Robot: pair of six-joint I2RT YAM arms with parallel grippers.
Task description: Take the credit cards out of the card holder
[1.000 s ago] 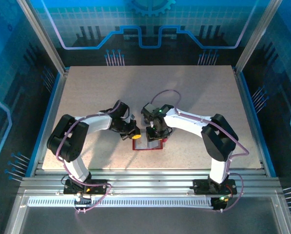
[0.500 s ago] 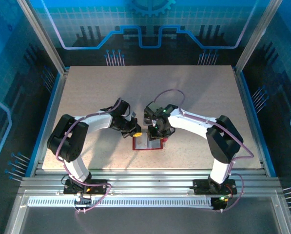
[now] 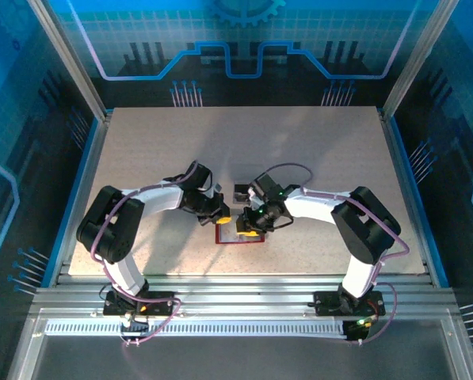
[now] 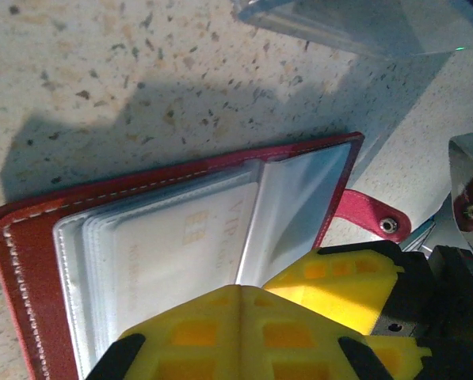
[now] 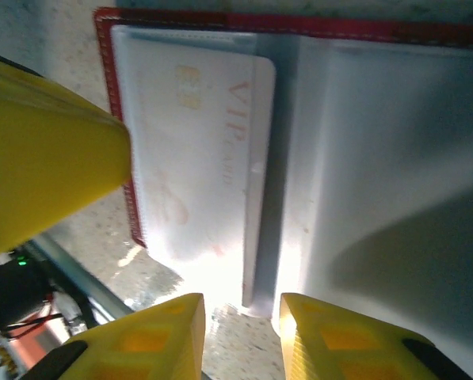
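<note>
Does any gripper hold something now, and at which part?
Nothing clearly. The right gripper has jaws apart around an edge of the pale VIP card. The left gripper is shut against the card holder; a pinch cannot be told.

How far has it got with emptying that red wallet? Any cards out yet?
Early days, it seems. Done: the card holder lies open on the table. In hand: the left jaws, shut, sit over its clear sleeves, while the right jaws stand apart around the end of a pale card tucked in one. Left: drawing that card out, then any others.
</note>
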